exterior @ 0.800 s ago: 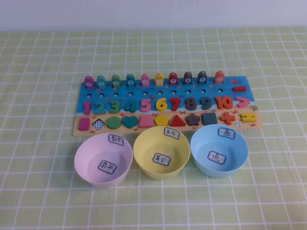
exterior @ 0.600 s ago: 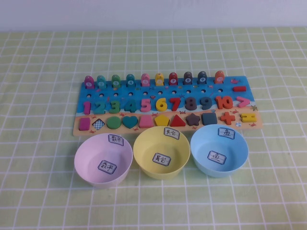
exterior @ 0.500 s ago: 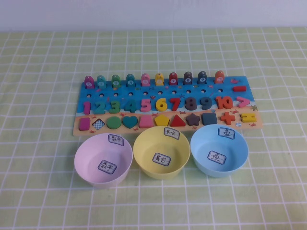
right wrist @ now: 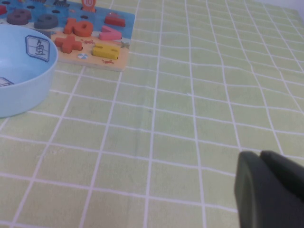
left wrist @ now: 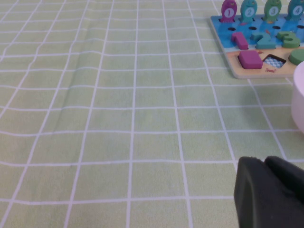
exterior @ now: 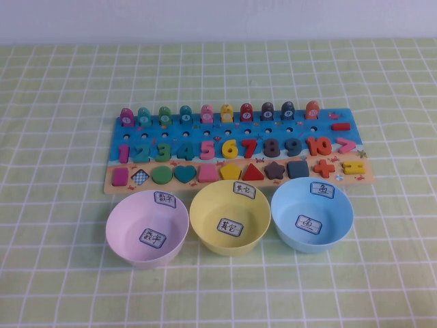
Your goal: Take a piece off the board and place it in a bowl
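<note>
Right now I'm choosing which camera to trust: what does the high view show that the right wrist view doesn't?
Only the high view shows the whole board, the whole orange fish piece, and the pink bowl and yellow bowl. Only the right wrist view shows the right tool, low over bare cloth. Both show the light blue bowl. The left tool appears in neither.

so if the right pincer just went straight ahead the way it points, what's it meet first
Probably nothing but bare cloth: the right pincer aims past the board's corner, with the blue bowl well off to one side. The left pincer is parked too. Depth is uncertain.
</note>
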